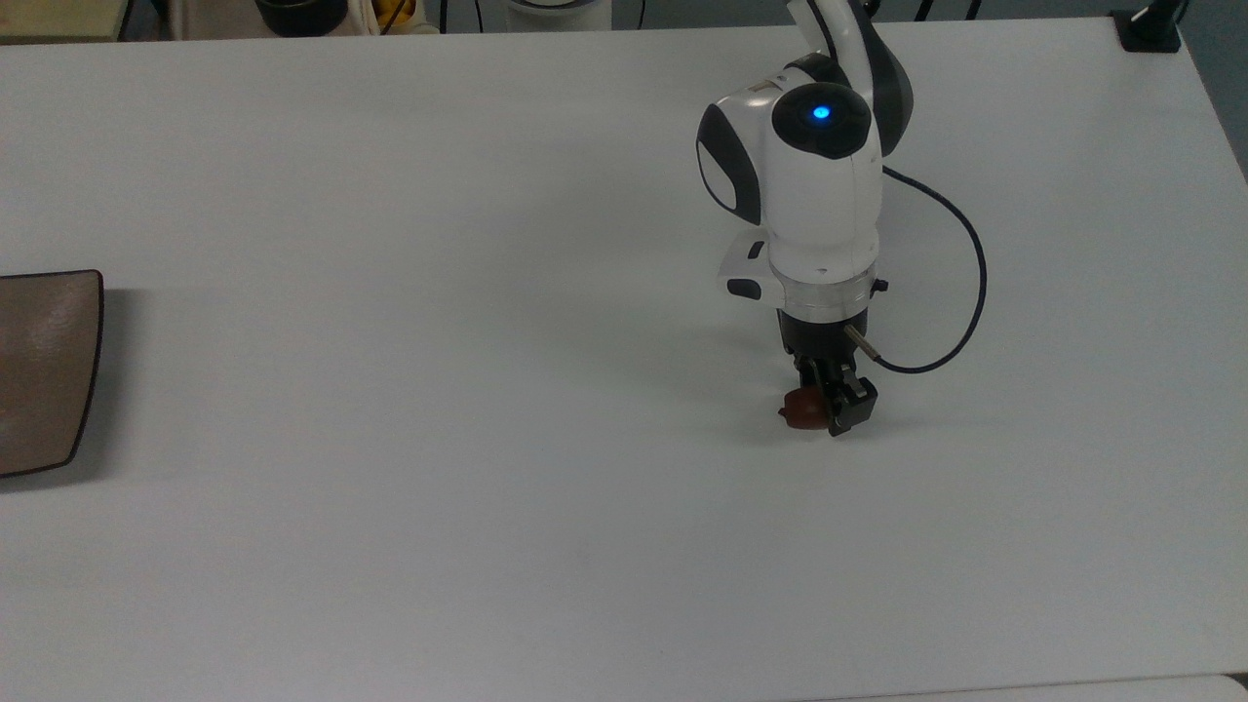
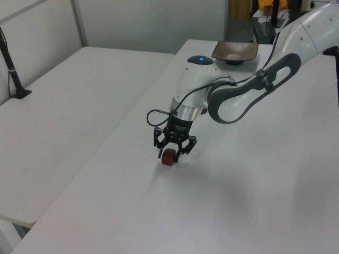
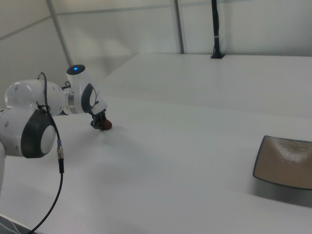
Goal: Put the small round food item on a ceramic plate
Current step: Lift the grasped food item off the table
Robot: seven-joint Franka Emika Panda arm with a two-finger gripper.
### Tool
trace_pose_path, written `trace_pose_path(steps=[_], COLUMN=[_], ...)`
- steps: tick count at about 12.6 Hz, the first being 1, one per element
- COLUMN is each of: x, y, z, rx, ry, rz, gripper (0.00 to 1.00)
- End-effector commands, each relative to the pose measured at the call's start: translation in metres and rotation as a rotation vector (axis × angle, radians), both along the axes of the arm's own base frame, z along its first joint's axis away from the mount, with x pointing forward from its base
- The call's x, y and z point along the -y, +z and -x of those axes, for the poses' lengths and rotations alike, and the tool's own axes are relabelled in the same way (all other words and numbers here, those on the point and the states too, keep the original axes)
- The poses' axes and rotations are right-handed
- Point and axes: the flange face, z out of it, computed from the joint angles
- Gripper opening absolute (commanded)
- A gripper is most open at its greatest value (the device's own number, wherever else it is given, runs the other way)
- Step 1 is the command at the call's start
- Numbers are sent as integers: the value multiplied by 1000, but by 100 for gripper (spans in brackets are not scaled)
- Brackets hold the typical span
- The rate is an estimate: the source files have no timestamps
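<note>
A robotics lab or test room. A white robot arm [image 2: 249, 95] with a glowing blue light and a black cable [image 1: 960, 292] works over a wide, plain white surface [image 1: 390, 390]. A second white surface [image 2: 69, 106] stands beside it, with a black pole clamped at its edge [image 2: 13, 74]. Bare pale partition walls with metal framing [image 3: 178, 24] close in the space. Cluttered equipment sits past the far edge in the top view.
</note>
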Motion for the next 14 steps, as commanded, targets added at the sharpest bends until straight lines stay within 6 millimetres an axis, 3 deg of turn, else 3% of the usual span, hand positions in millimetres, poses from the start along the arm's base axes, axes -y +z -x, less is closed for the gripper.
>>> trace_pose_path(steps=[1,4,7,11,12,14], x=[-6,-5,6,13,18,49], y=[1,8,34,52,51,50], z=[-1,0,0,13,14,9], rx=[31,41,81,68,38,-29], ry=[4,14,34,237,289,409], rz=[21,36,61,167,199,270], gripper=[17,17,19,21,21,21])
